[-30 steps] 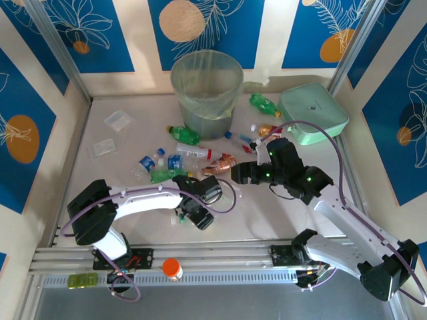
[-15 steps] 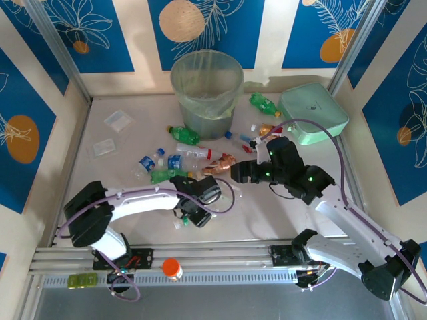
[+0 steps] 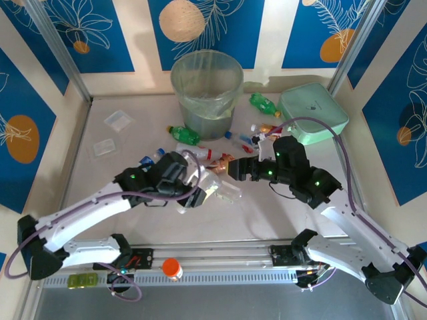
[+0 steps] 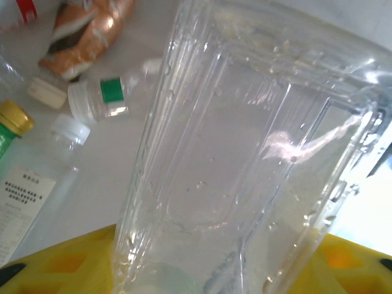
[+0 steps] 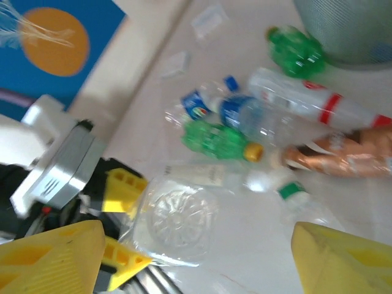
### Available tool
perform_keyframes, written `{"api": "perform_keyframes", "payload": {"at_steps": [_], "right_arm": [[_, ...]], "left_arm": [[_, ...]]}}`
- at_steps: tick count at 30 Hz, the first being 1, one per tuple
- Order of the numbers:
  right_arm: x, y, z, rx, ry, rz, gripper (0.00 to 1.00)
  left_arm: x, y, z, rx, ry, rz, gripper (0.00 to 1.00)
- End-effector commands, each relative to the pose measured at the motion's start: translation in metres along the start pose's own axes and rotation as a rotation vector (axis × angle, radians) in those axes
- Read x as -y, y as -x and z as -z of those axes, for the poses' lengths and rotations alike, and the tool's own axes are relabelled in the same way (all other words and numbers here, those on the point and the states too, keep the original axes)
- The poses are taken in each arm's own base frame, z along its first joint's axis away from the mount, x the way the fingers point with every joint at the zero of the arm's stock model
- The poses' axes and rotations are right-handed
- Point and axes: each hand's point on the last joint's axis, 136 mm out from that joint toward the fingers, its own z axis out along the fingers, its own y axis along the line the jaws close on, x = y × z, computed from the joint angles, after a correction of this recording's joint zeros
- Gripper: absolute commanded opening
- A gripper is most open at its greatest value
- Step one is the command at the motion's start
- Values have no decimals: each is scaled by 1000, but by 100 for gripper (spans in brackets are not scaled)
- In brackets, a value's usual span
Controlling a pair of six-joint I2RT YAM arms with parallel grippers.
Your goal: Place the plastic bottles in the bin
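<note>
We see the left gripper (image 3: 207, 188) closed on a clear bottle (image 3: 227, 192) at the centre of the frame. The right gripper (image 3: 235, 172) beside it stands open and empty. The bin (image 3: 207, 112) is at upper centre.

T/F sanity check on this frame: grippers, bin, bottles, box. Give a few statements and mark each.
1. The left gripper is closed on a clear bottle. True.
2. The right gripper is clamped on something. False: its jaws are open and empty.
3. The bin lies tipped on its side. False: it stands upright.
4. A green bottle lies on the table beside the bin's base. True.
5. In the top view, the mint-green box sits left of the bin. False: it sits to the right.
</note>
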Motion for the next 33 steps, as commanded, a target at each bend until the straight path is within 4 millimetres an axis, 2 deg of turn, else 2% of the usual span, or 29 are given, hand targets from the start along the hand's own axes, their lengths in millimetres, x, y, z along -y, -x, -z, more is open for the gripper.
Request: {"api": "perform_keyframes", "payload": {"at_steps": [1, 4, 8, 10, 14, 19, 23, 30, 33], "right_arm": [[-43, 17, 10, 92, 209, 52, 84], [-59, 20, 10, 116, 291, 67, 91], [-82, 17, 4, 39, 408, 64, 94], [-85, 18, -2, 16, 402, 60, 96], [-90, 26, -2, 57, 407, 80, 97], [-116, 23, 2, 29, 554, 114, 95], [-133, 21, 9, 40, 641, 142, 93], [-136, 26, 1, 36, 660, 59, 78], [-136, 30, -3, 37, 659, 27, 64]], "left_arm": [[23, 19, 20, 100, -211, 103, 55], [32, 35, 36, 183, -347, 170, 55], [48, 48, 56, 257, -503, 204, 55], [55, 53, 66, 284, -562, 201, 55], [65, 62, 82, 320, -637, 194, 55], [73, 67, 97, 364, -703, 194, 56], [73, 67, 101, 376, -730, 201, 56], [79, 68, 110, 390, -779, 185, 58], [80, 68, 112, 390, -788, 176, 59]]}}
